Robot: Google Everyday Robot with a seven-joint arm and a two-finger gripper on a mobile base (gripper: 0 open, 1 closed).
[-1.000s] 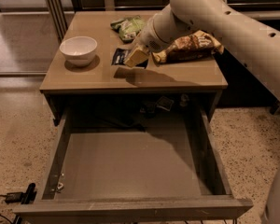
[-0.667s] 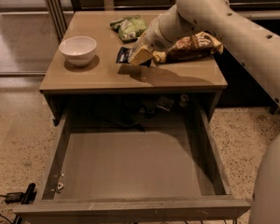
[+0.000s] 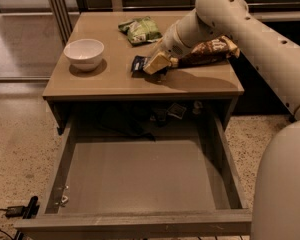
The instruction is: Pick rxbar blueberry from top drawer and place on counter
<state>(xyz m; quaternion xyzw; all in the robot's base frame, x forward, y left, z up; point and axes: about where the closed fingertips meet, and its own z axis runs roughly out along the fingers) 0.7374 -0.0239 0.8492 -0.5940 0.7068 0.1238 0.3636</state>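
The rxbar blueberry (image 3: 138, 64), a small dark wrapper, is held in my gripper just above the counter (image 3: 115, 81) near its middle. My gripper (image 3: 156, 63) sits low over the counter at the bar's right end, holding it. The white arm reaches in from the upper right. The top drawer (image 3: 140, 179) is pulled fully out below the counter, and its flat grey bottom shows nothing inside.
A white bowl (image 3: 84, 54) stands at the counter's left. A green snack bag (image 3: 140, 29) lies at the back, and a yellow-brown chip bag (image 3: 210, 51) lies right of the gripper, partly behind the arm. Dark cables (image 3: 162, 113) show beside the drawer's front left corner.
The gripper has shifted slightly to the right along the counter, carrying the dark bar along with it. The bowl, bags and drawer have not moved.
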